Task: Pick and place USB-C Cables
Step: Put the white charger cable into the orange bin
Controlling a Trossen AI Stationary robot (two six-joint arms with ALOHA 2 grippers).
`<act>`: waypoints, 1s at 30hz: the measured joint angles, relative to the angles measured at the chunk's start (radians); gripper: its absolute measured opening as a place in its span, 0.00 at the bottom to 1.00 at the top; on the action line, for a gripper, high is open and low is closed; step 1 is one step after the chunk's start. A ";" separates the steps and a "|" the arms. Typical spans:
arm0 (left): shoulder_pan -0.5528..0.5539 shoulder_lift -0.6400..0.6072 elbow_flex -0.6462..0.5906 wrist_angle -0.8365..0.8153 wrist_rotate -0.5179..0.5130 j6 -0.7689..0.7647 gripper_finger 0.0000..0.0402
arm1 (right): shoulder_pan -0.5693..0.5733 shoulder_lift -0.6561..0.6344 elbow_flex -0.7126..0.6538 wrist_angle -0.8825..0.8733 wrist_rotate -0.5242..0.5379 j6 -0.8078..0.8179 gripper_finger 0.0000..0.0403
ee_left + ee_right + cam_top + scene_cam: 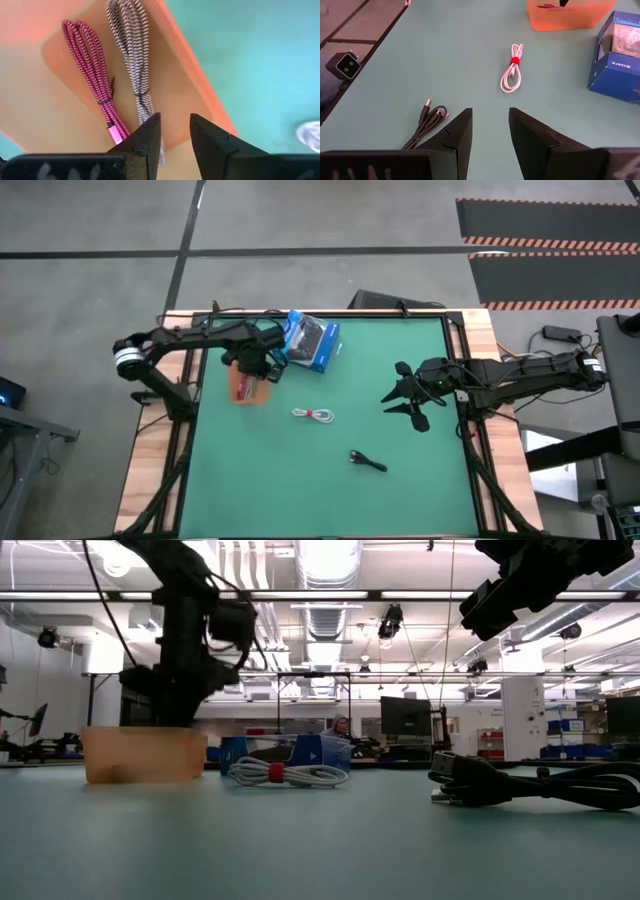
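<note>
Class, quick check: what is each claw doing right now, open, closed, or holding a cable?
Left claw: open, empty, over the tray above the grey braided cable.
Right claw: open, empty, above the table near the black cable.

— What sort of place is this?
— A robotics lab inside a big industrial hall. In the low view the ceiling (330, 600) is open, with bare ducts, pipes and long strip lights.
— Anything besides the ceiling?
— A monitor (404, 716) stands far behind the worktop (330, 480), blue storage bins (566, 726) line the far right, and a person (339, 727) sits in the distance.
— And from above?
— A grey concrete floor (90, 220) with dark lines, and striped red-and-white hazard tape (550, 242) edging black mats. The green worktop sits in a wooden frame with a dark robot arm at each side, cables trailing off beside the right one
</note>
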 joint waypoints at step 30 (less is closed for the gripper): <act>-0.853 -0.345 -0.127 0.951 -0.624 0.502 0.22 | 0.000 0.049 -0.198 0.505 0.157 0.180 0.29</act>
